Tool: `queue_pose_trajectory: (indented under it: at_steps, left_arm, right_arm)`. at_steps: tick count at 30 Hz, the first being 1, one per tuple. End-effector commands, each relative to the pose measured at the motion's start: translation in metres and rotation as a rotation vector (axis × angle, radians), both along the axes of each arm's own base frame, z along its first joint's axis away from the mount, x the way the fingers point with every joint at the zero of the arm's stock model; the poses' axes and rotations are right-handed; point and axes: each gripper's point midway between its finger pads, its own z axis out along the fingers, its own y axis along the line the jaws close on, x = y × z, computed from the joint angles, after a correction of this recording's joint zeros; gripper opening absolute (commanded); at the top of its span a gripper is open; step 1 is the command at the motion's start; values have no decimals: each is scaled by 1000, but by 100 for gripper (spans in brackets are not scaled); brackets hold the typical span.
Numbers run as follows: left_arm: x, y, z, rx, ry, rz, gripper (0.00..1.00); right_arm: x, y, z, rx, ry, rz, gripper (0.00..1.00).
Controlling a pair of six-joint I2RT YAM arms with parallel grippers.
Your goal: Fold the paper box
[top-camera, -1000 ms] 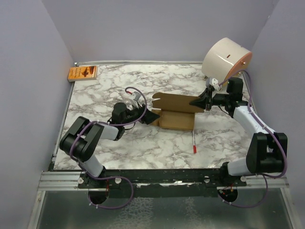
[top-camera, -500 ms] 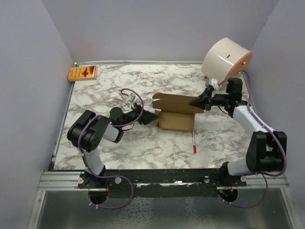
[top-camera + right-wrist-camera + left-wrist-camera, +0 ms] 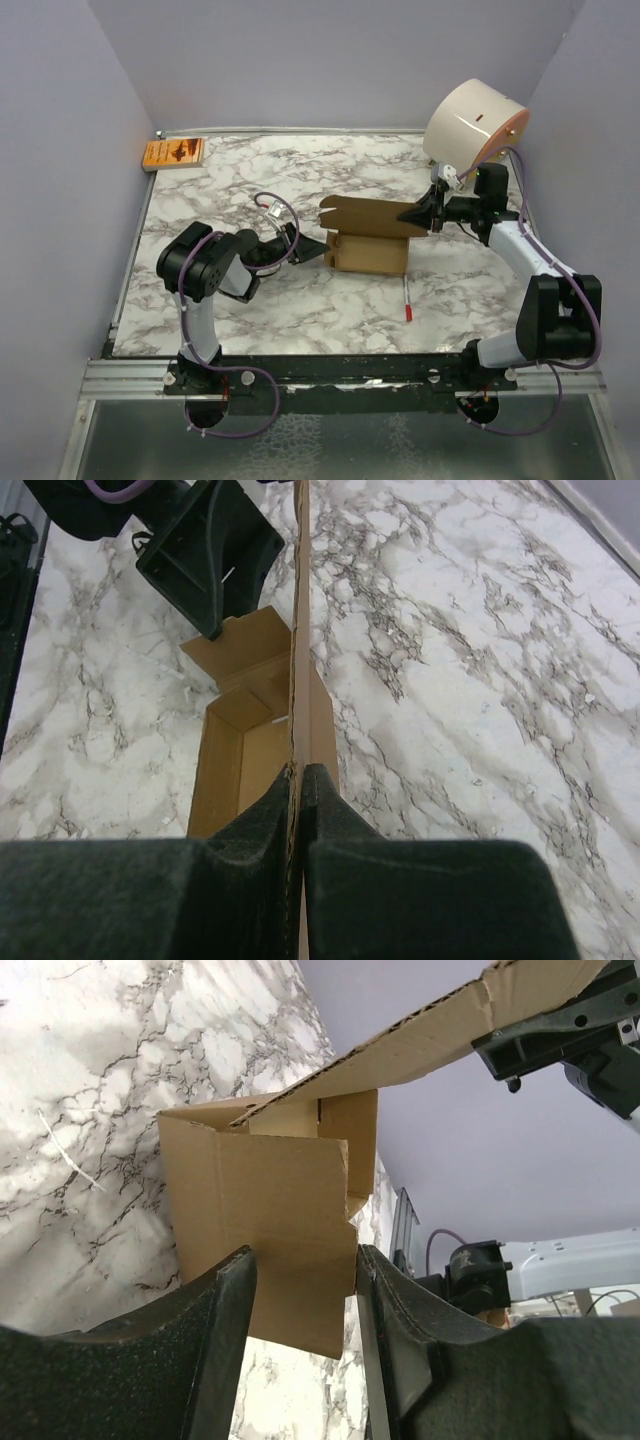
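- Thin white stick with red tip (image 3: 407, 297) lies on white marble-pattern table (image 3: 220, 190), just in front of carton; unmoved.
- Left gripper (image 3: 318, 247) about where it was a second ago, at carton's left end. Black fingers (image 3: 225, 1310) parted, narrower than before, set before the folded-out end flap.
- Plain brown cardboard paper box (image 3: 372, 254) mid-table, half-formed, long lid flap raised.
- Right gripper (image 3: 408, 214) pressed together on lid flap's edge, same hold as earlier.
- Big white cylinder (image 3: 472, 122) far right; small orange printed packet (image 3: 174, 153) far left corner.
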Motion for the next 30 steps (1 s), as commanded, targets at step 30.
queue_pose_trajectory:
  at_steps: [30]
  left_arm:
    - [-1, -1, 74, -186, -176, -24, 36]
  right_arm:
    - [8, -2, -3, -18, 5, -14, 1]
